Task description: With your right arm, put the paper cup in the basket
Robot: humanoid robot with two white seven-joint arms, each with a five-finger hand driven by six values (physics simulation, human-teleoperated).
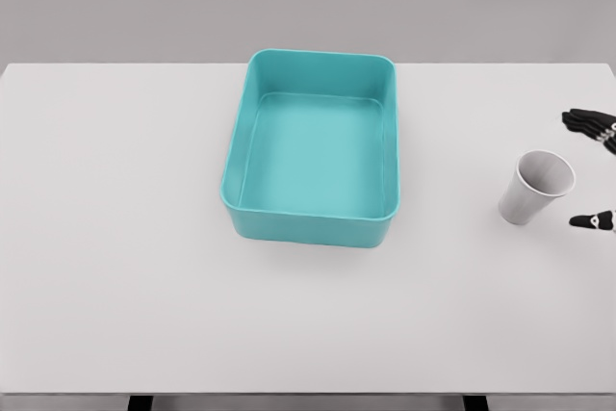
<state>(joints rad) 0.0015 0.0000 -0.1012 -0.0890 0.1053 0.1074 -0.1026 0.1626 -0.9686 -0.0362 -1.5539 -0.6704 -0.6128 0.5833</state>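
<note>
A white surface (115, 267) fills most of the head view, with a plain grey wall behind it. Near the middle sits a teal rectangular basket (318, 230), open at the top with rounded corners and nothing inside. Well to its right stands a white paper cup (535, 188), upright but leaning slightly, its open mouth tilted up and to the right. The cup rests on the surface, outside the basket and well apart from it.

At the far right edge, only the dark fingertips of the right hand (595, 172) show. Several fingertips (587, 123) sit above and to the right of the cup, and one more tip, likely the thumb, sits below and to the right. The fingers are spread wide, with the cup's rim just left of the gap between them. They hold nothing and do not touch the cup.
</note>
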